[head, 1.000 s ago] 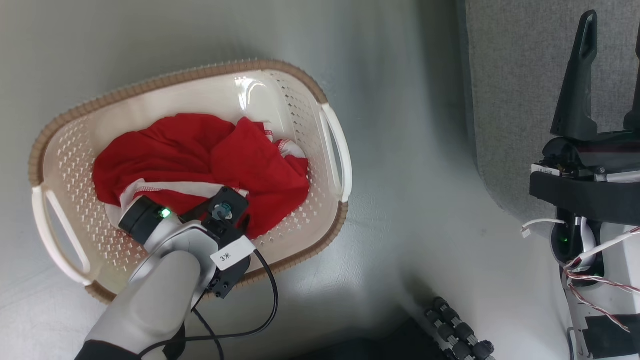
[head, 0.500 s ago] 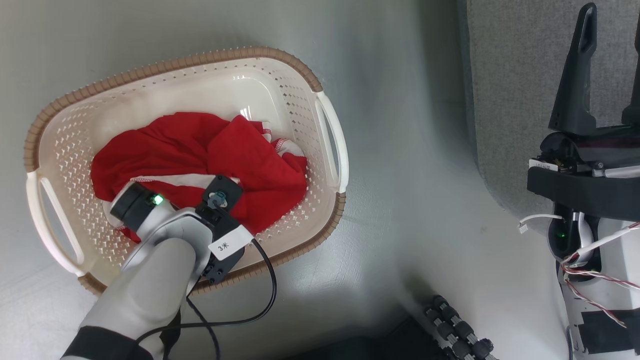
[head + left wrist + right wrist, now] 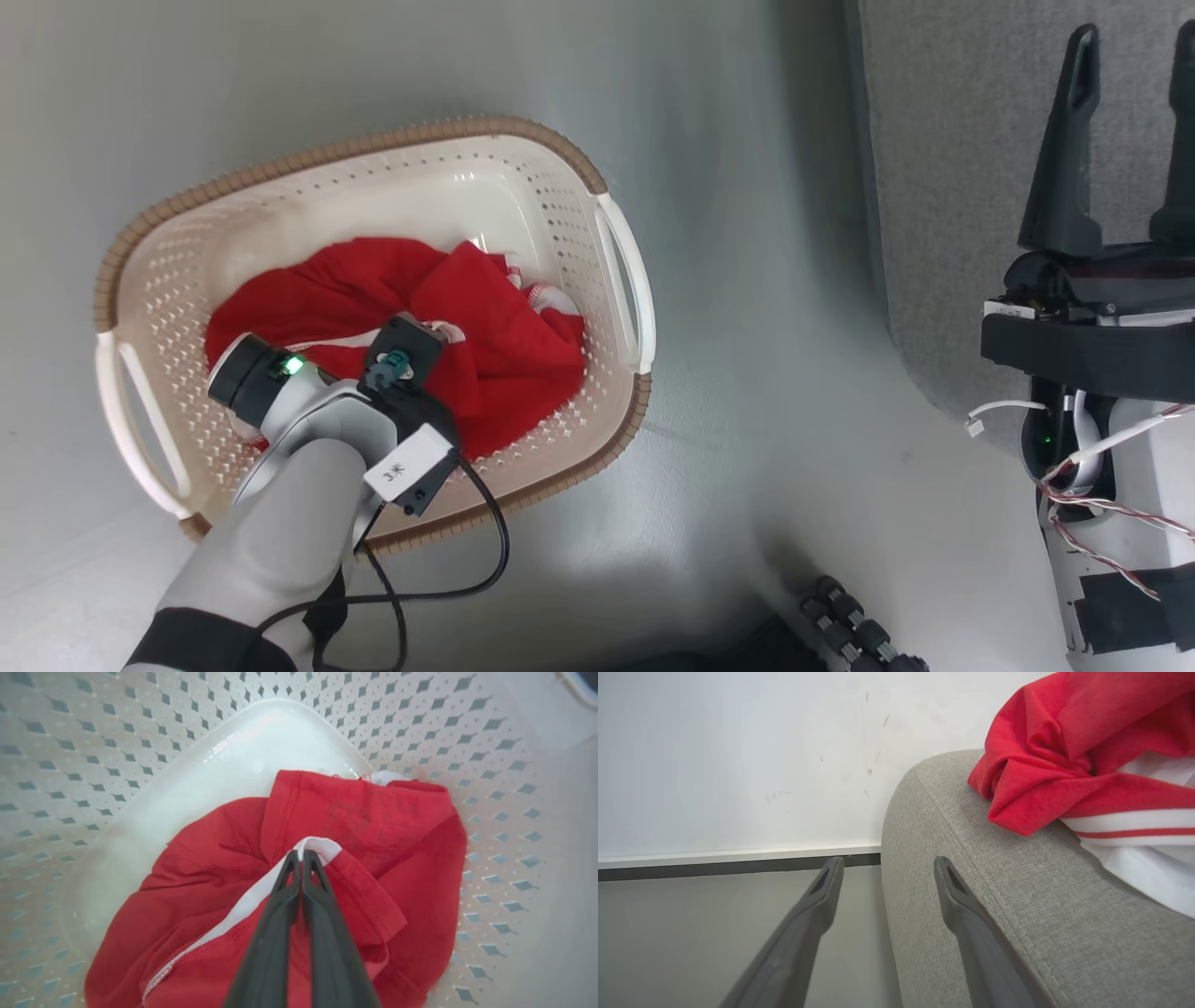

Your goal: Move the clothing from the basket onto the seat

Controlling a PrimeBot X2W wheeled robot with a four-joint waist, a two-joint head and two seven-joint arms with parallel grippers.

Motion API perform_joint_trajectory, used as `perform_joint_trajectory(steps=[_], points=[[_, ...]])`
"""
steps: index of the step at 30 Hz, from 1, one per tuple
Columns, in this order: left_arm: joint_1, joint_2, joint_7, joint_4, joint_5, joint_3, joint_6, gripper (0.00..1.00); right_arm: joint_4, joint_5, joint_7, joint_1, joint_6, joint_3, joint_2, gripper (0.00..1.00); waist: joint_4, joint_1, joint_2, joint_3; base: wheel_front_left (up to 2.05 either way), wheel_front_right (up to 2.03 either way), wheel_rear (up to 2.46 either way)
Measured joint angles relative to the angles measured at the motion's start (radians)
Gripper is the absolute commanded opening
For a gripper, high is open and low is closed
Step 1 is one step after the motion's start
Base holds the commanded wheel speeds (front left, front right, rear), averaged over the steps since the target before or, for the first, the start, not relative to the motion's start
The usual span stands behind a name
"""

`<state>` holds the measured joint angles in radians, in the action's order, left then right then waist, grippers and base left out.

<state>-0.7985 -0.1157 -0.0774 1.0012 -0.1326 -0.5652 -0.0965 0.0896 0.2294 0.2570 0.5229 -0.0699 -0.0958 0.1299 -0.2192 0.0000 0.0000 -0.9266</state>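
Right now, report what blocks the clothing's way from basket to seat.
Nothing visible on the floor between. The clothing, shut in the left gripper, must clear the basket wall; the open right gripper hangs by the seat edge.

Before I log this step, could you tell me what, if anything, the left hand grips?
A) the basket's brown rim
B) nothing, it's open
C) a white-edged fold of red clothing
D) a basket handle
C: the left hand is pinched shut on a white-edged fold of the clothing lying in the basket.
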Motion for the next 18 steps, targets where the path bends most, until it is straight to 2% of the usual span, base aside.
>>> perform_joint_trajectory(steps=[9, 18], points=[[0.004, 0.016, -0.139, -0.011, -0.061, 0.047, -0.001, 0.00, -0.067, -0.012, 0.000, -0.001, 0.015, 0.001, -0.007, 1.00, 0.019, 0.0000, 0.0000, 0.092, 0.00, 0.00, 0.00], [0.034, 0.026, -0.172, -0.080, -0.126, 0.105, -0.010, 0.00, -0.129, -0.021, 0.000, -0.024, 0.028, -0.001, -0.015, 1.00, 0.049, -0.0001, 0.0000, 0.213, 0.00, 0.00, 0.00]])
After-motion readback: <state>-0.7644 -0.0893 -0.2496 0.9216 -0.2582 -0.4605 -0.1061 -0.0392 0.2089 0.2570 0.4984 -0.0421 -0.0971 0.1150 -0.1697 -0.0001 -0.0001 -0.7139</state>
